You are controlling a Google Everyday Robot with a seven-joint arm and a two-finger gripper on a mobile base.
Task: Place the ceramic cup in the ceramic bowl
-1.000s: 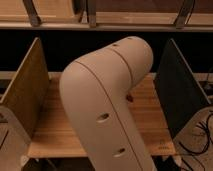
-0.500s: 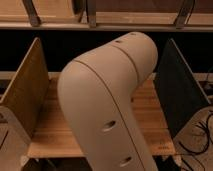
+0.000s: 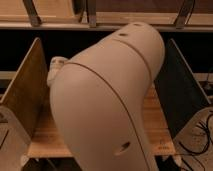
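Here's your problem: the arm [image 3: 107, 100] fills much of the view, its big elbow bent up and across the middle, the lower link dropping toward you and the upper link running away over the table [image 3: 159, 122]. The ceramic cup and the ceramic bowl are both hidden, presumably somewhere behind the arm. The gripper is behind it too, closed, but you can't tell whether it carries anything. A pale lump [image 3: 55, 70] peeks out at the arm's left edge; what it is, you can't say. Beyond that sits a wooden panel [image 3: 25, 95], and right of the arm a dark panel [image 3: 182, 95]. Expect the cup to be stiff, smooth, fairly heavy for its size and chippable. Pinch it across the rim wall and lower it gently, since ceramic on ceramic won't forgive a drop.
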